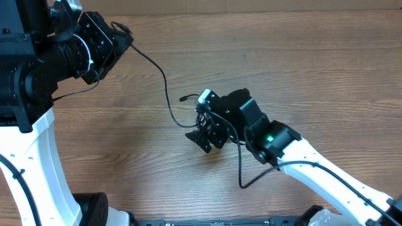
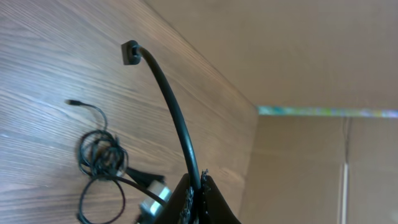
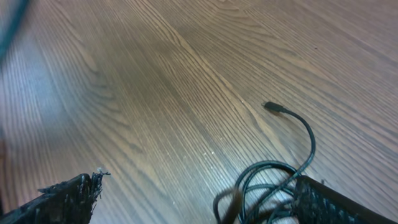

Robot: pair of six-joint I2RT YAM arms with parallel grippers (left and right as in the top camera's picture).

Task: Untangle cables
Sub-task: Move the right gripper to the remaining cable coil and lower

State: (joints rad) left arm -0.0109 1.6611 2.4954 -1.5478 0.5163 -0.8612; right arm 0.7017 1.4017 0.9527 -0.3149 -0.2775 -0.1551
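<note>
A: How is the body finished?
B: The left arm (image 1: 38, 157) and right arm (image 1: 314, 166) are clad in white shells, with black joints; a green light (image 1: 270, 138) is lit on the right.
A: And at the ends?
B: The left tool (image 1: 125, 39) and right tool (image 1: 202, 120) are made black, the fingers (image 3: 62, 196) rough-textured.

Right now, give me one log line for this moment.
left tool: shut on cable | right tool: open at bundle | cable: runs from left tool to bundle | bundle: knotted, on table

thin black cables (image 1: 168, 103): small knotted bundle (image 1: 202, 118) at frame centre on the table (image 1: 301, 56); one strand (image 1: 164, 80) arcs away to the upper left; free plug end (image 1: 182, 98) lies just left of the bundle.
</note>
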